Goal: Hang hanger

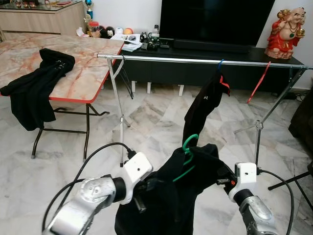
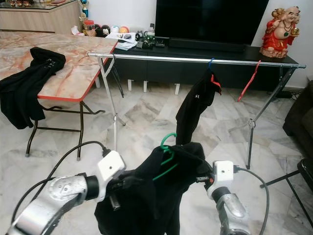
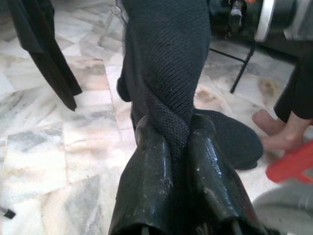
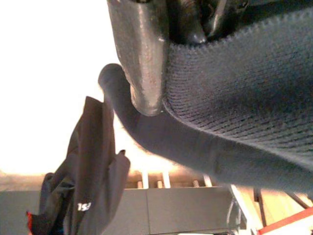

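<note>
— Left eye view: what do you have?

— A black shirt [image 1: 171, 196] on a green hanger [image 1: 187, 155], low in the middle of the frame, held up between my two arms. The hanger's hook pokes up out of the cloth, free of the rail.

— Your left fingers [image 3: 181, 161]?

— In my left wrist view they are clamped together on a twisted fold of the shirt, the knit squeezed between the two black tips.

— And the right fingers [image 4: 146, 58]?

— In the right wrist view one black finger lies against the shirt's cloth, close to the lens. Whether they are pinched or apart, I cannot tell.

— Where is the rail?

— The silver clothes rail [image 1: 195, 60] runs across the upper half of the frame, beyond the shirt. Another black garment [image 1: 205, 105] hangs from it on a blue hook, right of centre. A red hanger [image 1: 258, 82] hangs further right.

— Anything else?

— A marble-topped surface [image 1: 83, 68] at upper left with a black cloth [image 1: 36, 88] draped over its edge. A person's bare foot [image 3: 274, 128] on the marble floor [image 1: 156, 122], in the left wrist view.
</note>
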Motion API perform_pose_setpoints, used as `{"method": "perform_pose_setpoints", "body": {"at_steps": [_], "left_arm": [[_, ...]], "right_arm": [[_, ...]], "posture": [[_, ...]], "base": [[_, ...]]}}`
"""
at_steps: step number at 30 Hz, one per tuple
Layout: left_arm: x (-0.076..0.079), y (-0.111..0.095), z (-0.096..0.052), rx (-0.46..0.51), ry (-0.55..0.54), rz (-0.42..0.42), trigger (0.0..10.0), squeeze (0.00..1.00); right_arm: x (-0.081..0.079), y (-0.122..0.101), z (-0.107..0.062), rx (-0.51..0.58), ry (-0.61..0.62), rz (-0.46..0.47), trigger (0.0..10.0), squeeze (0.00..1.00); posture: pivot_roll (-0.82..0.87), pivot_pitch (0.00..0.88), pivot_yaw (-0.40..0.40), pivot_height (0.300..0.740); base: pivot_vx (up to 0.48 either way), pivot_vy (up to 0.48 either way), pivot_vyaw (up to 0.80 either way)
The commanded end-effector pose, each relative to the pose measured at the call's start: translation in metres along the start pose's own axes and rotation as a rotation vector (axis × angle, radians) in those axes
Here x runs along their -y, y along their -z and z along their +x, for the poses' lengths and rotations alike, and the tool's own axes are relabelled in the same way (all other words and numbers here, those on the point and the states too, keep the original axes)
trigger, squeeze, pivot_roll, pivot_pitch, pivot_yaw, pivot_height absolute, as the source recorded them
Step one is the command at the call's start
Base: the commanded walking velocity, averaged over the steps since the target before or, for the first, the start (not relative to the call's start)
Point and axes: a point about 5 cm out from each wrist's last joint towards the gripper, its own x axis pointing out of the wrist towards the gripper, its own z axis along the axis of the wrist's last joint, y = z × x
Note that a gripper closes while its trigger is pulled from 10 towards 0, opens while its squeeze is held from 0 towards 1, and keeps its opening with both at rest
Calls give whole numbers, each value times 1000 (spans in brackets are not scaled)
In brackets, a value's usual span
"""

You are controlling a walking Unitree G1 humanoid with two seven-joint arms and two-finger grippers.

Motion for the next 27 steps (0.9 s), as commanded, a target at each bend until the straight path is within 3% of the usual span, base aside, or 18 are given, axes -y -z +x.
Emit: {"method": "perform_pose_setpoints", "body": {"at_steps": [1,8,13,18,22,27], "left_arm": [[0,-9,-9,35,51,14,10000,0],[-8,-1,-39,-9,138,-2,10000,0],[-3,19,-62,-141,241,47,10000,0],[-5,16,-72,-123,253,31,10000,0],[-6,16,-90,-131,283,55,10000,0],[-7,35,-101,-349,284,117,10000,0]], "right_arm": [[12,-10,0,28,46,-1,0,0],[24,-16,-4,32,79,-18,0,0],[29,-17,-5,19,78,-41,0,0],[34,-19,-8,12,85,-54,0,0],[42,-22,-11,-2,100,-81,0,0],[45,-23,-12,-31,92,-125,0,0]], "posture": [[152,0,-84,740],[150,0,-83,740],[154,0,-84,740],[148,0,-89,740],[148,0,-91,740],[154,0,-93,740]], "base": [[0,0,0],[0,0,0],[0,0,0],[0,0,0],[0,0,0],[0,0,0]]}}
